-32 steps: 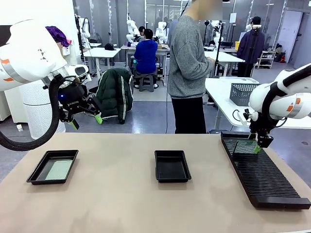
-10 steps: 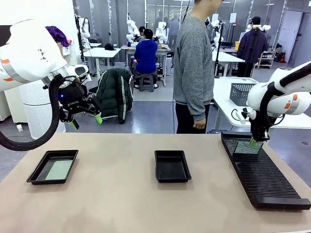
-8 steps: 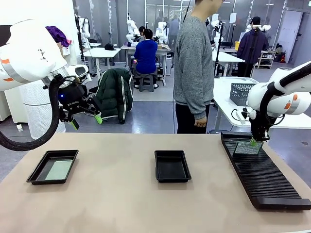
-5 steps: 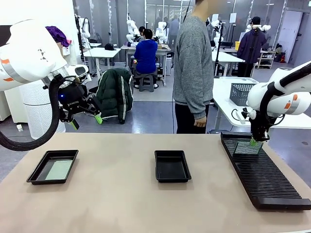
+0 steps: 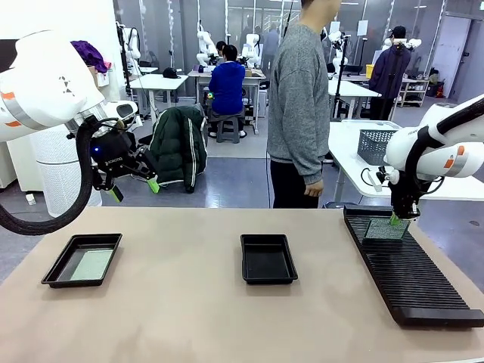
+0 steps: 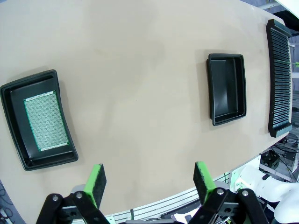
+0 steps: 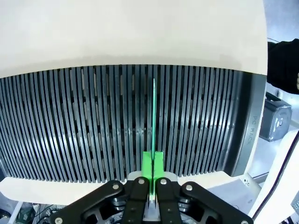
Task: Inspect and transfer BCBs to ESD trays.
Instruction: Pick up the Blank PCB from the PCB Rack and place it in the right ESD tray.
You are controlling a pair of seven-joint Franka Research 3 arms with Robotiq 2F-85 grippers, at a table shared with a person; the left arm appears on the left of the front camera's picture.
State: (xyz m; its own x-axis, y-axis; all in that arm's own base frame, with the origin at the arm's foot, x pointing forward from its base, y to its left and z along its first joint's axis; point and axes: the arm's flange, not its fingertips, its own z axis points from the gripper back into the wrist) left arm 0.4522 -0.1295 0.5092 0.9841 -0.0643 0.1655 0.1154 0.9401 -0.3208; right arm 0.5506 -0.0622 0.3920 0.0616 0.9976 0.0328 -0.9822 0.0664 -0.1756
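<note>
since the right gripper (image 7: 152, 161) is clamped on the top edge of a bcb (image 7: 153, 116) standing upright in a slot of the rack (image 7: 70, 126), pull it straight up along the slot so it doesn't scrape the ribs. then lay it flat in the empty middle tray (image 5: 268, 259). left gripper (image 6: 149, 179) hangs with fingers apart near the left tray (image 6: 14, 121), which holds a board (image 6: 46, 120).
</note>
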